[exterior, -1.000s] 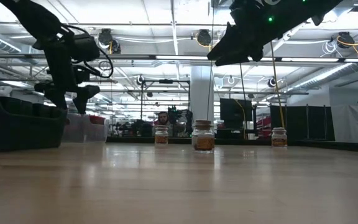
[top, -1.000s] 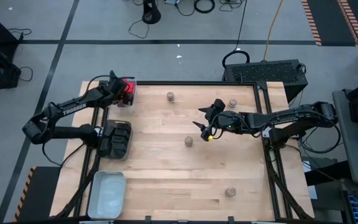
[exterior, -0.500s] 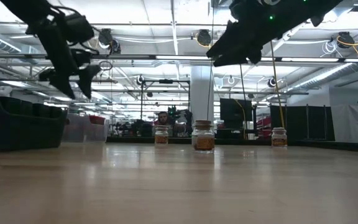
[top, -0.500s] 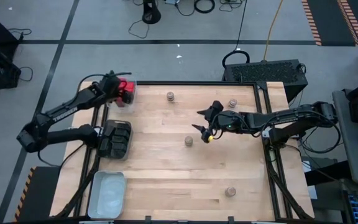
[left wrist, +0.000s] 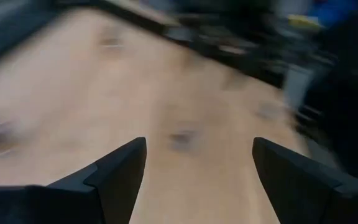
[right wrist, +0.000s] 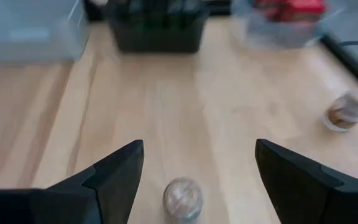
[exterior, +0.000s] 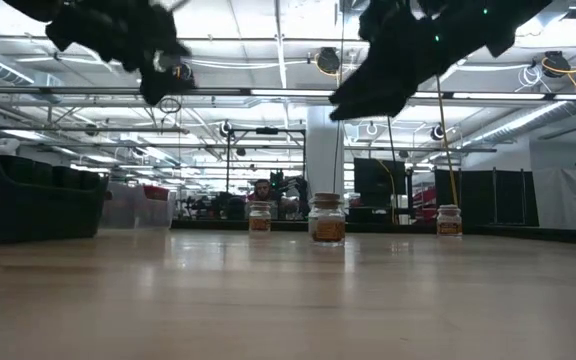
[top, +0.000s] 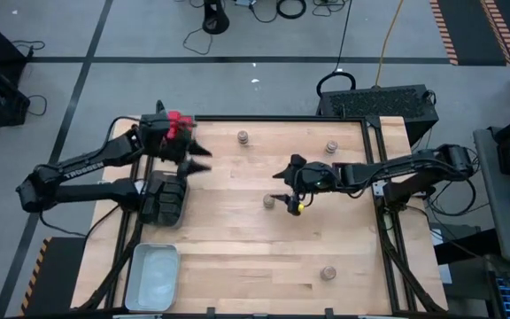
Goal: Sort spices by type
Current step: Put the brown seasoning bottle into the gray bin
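since a second ago left claw (top: 204, 159) swung off the red tins (top: 176, 121) out over the bench (top: 237, 248), right claw (top: 283, 186) slid nearer the middle jar (top: 269, 202). high view: both claws wide open, empty. low view: three round glass jars, one (exterior: 327, 218) nearest. right wrist view: tan-lidded jar (right wrist: 182, 197) between open fingers (right wrist: 114, 180), untouched.

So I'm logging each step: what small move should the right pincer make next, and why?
Probably lower the right pincer straight down over the round jar. It is open and empty, and the jar stands upright on the table between its fingers in the wrist view, not yet gripped.
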Robot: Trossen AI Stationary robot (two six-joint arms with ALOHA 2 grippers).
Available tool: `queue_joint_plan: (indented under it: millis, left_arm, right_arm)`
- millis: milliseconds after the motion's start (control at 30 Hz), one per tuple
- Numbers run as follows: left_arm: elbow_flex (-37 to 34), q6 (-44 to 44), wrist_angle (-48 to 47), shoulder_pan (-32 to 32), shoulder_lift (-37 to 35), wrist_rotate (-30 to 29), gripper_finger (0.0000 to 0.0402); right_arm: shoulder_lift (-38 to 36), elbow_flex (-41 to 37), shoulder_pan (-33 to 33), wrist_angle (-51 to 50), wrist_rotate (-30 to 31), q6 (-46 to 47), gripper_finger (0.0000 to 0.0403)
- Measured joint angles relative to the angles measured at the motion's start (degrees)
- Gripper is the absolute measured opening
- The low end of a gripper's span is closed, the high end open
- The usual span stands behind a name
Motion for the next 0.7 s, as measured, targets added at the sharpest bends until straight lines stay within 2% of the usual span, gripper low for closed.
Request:
queue_joint_plan:
  millis: [33,100,267,400,700]
  left_arm:
    - [0.0,0.8,0.4,-1.5,0.0,2.5,0.0299]
    - [0.0,1.1,0.1,-4.1,0.0,2.9,0.0299]
    - [-0.2,-0.7,-0.6,-8.5,0.4,-9.0,0.0299]
    - [-0.3,-12.4,0.5,-9.7,1.0,-16.9,0.0299]
    - [-0.3,-10.2,0.3,-9.7,1.9,-26.2,0.0299]
  right_arm:
    - [0.8,0.0,0.0,-0.3,-0.6,-1.2,0.0293]
    - [2.4,0.0,0.0,-0.5,-0.7,-3.4,0.0293]
    - [6.2,0.0,0.0,-0.3,-0.6,-7.2,0.0293]
    - [8.2,0.0,0.0,-0.2,-0.4,-7.4,0.0293]
    - [11.2,0.0,0.0,0.2,-1.3,-6.0,0.0293]
